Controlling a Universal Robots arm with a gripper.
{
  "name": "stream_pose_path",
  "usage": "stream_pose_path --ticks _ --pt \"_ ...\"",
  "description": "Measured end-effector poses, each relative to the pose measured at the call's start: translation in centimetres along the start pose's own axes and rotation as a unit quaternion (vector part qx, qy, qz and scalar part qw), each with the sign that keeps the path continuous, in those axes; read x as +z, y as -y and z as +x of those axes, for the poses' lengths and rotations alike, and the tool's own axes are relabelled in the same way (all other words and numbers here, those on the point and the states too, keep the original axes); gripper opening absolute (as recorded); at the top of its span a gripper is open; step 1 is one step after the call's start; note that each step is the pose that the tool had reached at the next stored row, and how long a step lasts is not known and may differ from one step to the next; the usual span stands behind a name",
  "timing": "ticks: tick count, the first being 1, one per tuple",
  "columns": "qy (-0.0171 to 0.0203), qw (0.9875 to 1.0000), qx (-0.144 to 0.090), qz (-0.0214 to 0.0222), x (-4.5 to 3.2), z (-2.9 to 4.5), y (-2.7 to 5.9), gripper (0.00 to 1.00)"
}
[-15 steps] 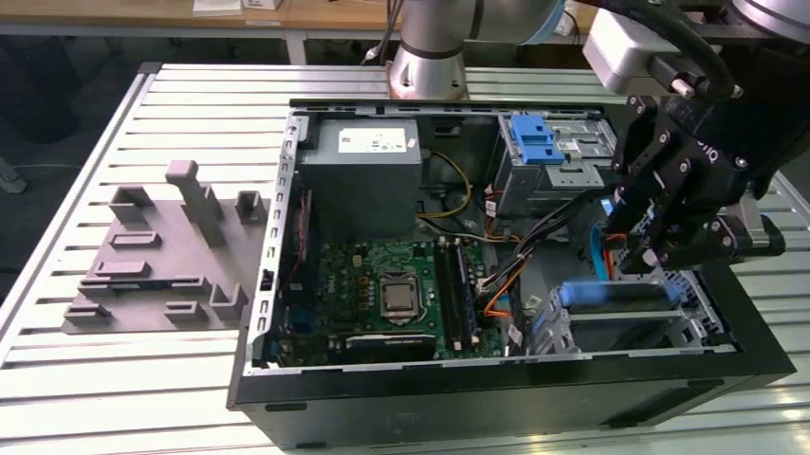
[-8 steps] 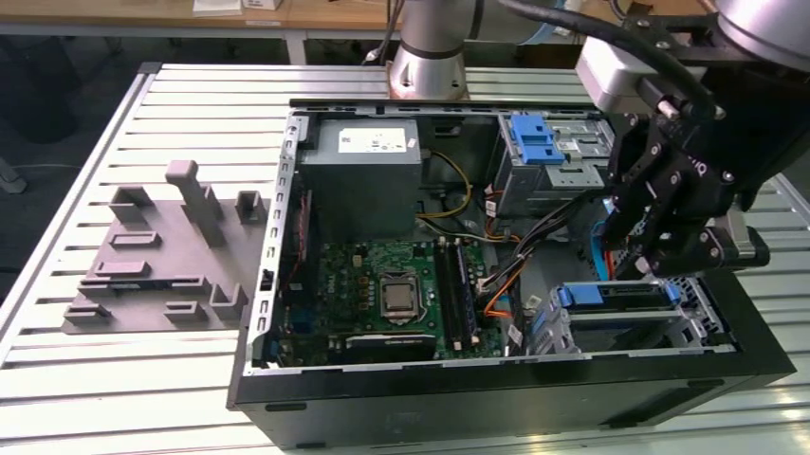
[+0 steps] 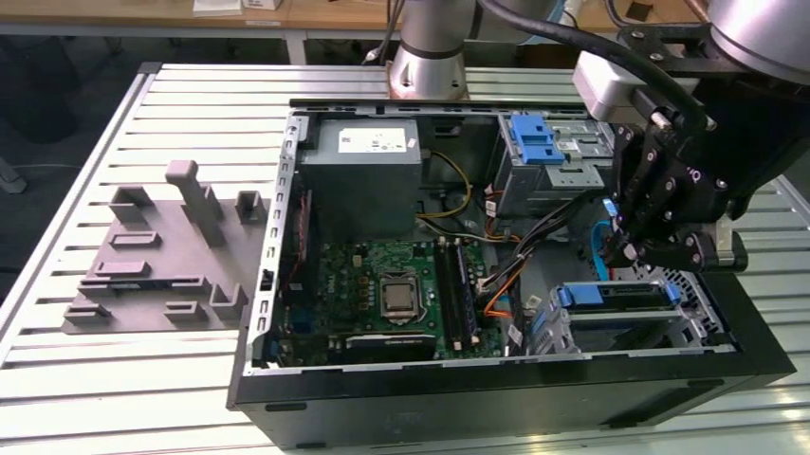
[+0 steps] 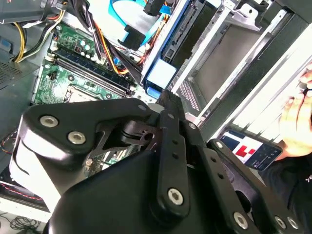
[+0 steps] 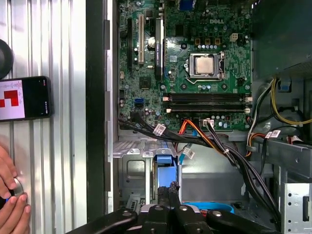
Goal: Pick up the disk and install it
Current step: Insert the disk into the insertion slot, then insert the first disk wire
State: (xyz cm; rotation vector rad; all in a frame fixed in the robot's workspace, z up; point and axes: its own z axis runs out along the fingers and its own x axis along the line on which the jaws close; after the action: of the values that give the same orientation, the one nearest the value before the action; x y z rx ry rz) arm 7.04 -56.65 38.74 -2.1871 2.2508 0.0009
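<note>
The disk (image 3: 616,296) lies in the drive bay at the front corner of the open computer case, toward the exterior view's right, and its blue carrier frame faces up. In the first wrist view the frame's blue end (image 5: 164,158) sits between the bay's metal rails. My gripper (image 3: 623,256) hangs just above that bay. Its black fingers are nearly shut with nothing between them, and the tips (image 5: 169,187) sit right at the frame's blue end (image 4: 160,75). I cannot tell whether they touch it.
Inside the case are the motherboard (image 3: 393,289), a grey power supply (image 3: 360,175), a silver cage with a blue latch (image 3: 538,142) and loose cables (image 5: 219,146) near the bay. A grey fixture (image 3: 165,246) lies on the slatted table. A phone (image 5: 24,97) and a hand (image 5: 9,200) are beside the case.
</note>
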Motion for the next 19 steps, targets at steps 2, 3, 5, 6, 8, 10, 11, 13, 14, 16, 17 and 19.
stream_pose_path --ticks 2,3,5,6,8,10,11,13,14,16,17,19 --pt "0.0 1.0 0.0 0.0 0.0 0.0 0.0 0.11" --pt "0.0 1.0 0.0 0.0 0.01 0.0 0.0 0.11" --pt "0.0 1.0 0.0 0.0 0.01 0.0 0.0 0.11" --pt "0.0 1.0 0.0 0.0 0.03 0.0 0.0 0.11" --pt "0.0 1.0 0.0 0.0 0.05 0.0 0.0 0.11" --pt "0.0 1.0 0.0 0.0 0.06 0.0 0.0 0.11" --pt "0.0 1.0 0.0 0.0 0.06 0.0 0.0 0.11" --pt "0.0 1.0 0.0 0.0 0.06 0.0 0.0 0.11" --pt "0.0 1.0 0.0 0.0 0.06 0.0 0.0 0.11" --pt "0.0 1.0 0.0 0.0 0.07 0.0 0.01 0.11" --pt "0.0001 1.0 0.0 0.0 0.07 0.0 0.06 0.11" --pt "0.0 1.0 0.0 0.0 0.07 -0.01 0.29 0.11"
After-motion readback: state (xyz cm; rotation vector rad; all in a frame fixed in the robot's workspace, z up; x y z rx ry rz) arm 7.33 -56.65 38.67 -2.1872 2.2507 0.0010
